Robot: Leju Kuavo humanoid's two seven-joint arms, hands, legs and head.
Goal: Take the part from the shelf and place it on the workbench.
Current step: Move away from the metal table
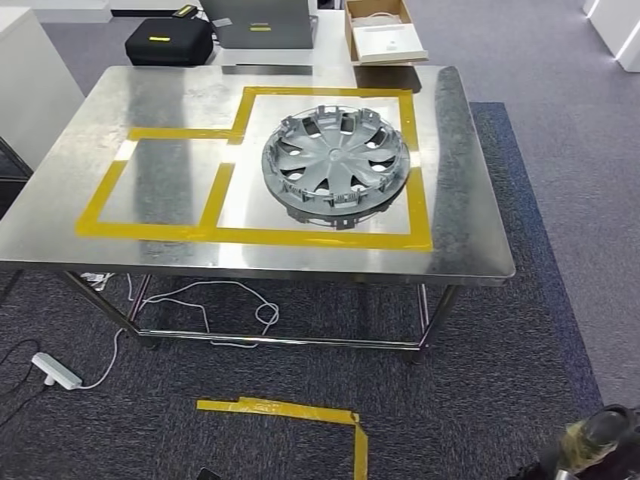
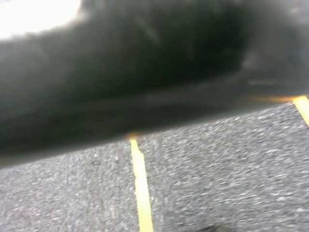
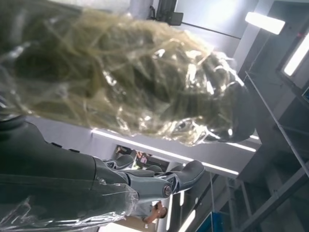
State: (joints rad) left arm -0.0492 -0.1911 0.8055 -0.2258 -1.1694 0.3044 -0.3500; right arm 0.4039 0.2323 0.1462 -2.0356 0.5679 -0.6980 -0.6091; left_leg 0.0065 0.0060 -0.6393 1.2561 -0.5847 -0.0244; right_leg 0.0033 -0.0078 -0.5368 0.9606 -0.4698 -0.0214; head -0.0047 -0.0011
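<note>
Grey carpet, ceiling strip lights

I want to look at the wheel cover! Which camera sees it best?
The head view: the wheel cover lies whole on the workbench, inside the yellow tape. The left wrist view shows carpet, the right wrist view the ceiling.

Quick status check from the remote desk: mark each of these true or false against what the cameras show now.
1. The wheel cover lies on the workbench. True.
2. It sits inside the smaller taped square on the left. False: it lies in the larger yellow-taped rectangle on the right.
3. The right hand holds the cover. False: nothing is in it, fingers extended.
4. A black case sits beyond the bench. True.
5. The cardboard box stands on the bench beside the cover. False: it rests behind the bench.
</note>
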